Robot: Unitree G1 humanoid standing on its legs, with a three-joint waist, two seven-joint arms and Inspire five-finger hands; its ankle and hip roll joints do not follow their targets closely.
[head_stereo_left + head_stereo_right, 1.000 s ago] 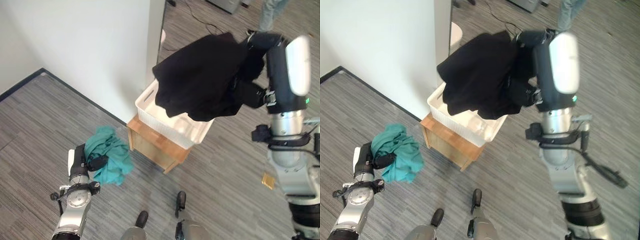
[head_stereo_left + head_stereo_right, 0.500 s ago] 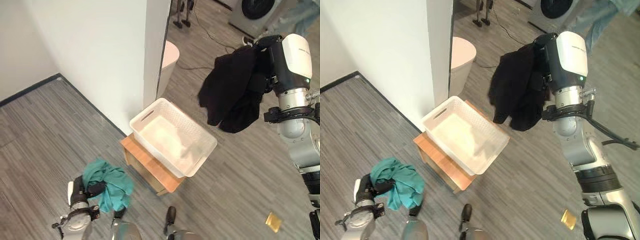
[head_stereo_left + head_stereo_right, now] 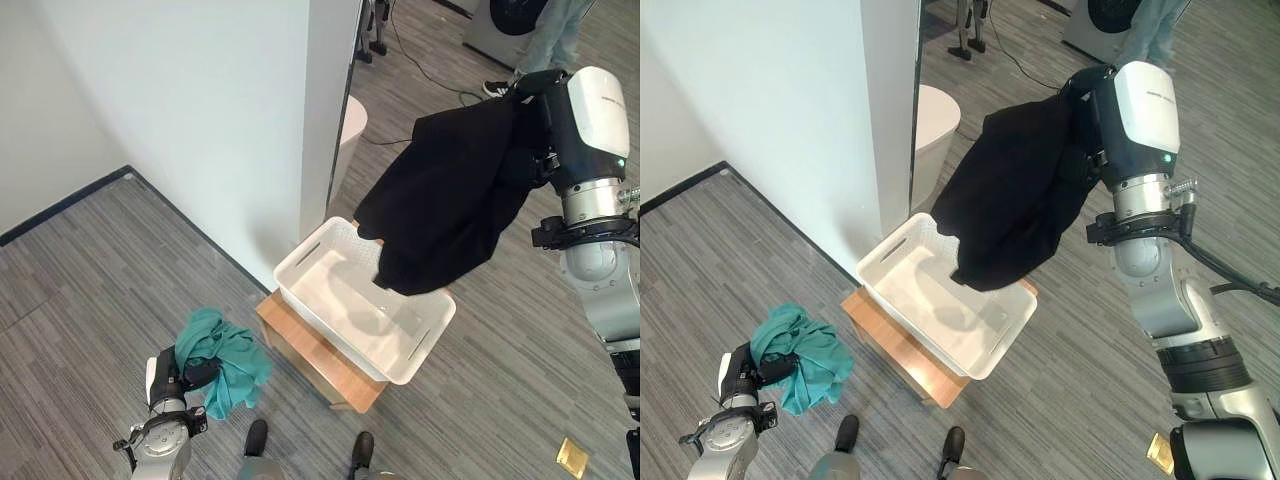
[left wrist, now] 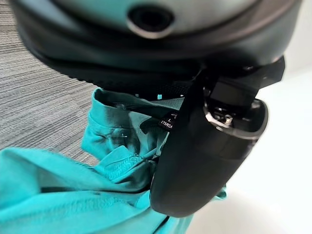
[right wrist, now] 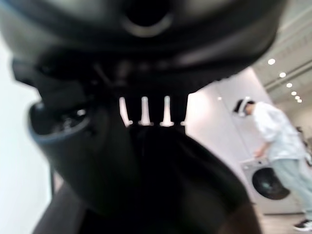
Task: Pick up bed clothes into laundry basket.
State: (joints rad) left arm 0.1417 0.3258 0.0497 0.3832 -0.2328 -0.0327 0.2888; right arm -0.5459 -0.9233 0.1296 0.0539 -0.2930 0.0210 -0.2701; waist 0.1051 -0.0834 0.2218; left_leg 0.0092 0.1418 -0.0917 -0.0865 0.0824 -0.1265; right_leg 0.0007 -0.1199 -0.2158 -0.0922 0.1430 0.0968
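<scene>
A large black garment (image 3: 450, 200) hangs from my raised right hand (image 3: 527, 150), and its lower edge dangles over the far side of the white laundry basket (image 3: 300, 288). In the right wrist view the hand (image 5: 87, 161) is curled round the black cloth (image 5: 170, 190). The basket sits on a low wooden stool (image 3: 320, 358). Down at the lower left, my left hand (image 3: 197, 375) grips a bunched teal garment (image 3: 222, 352) above the floor. The left wrist view shows the thumb (image 4: 204, 161) pressed on the teal cloth (image 4: 112, 146).
A white wall corner (image 3: 325, 120) stands just behind the basket, with a round white bin (image 3: 348, 130) past it. A person (image 3: 555, 30) stands by a washing machine (image 3: 495, 20) at the back right. A small yellow item (image 3: 573, 457) lies on the floor at the lower right.
The view has shifted. The black garment, hanging to the right of the basket half a second ago, has swung back over its far side. The teal garment stays in my left hand.
</scene>
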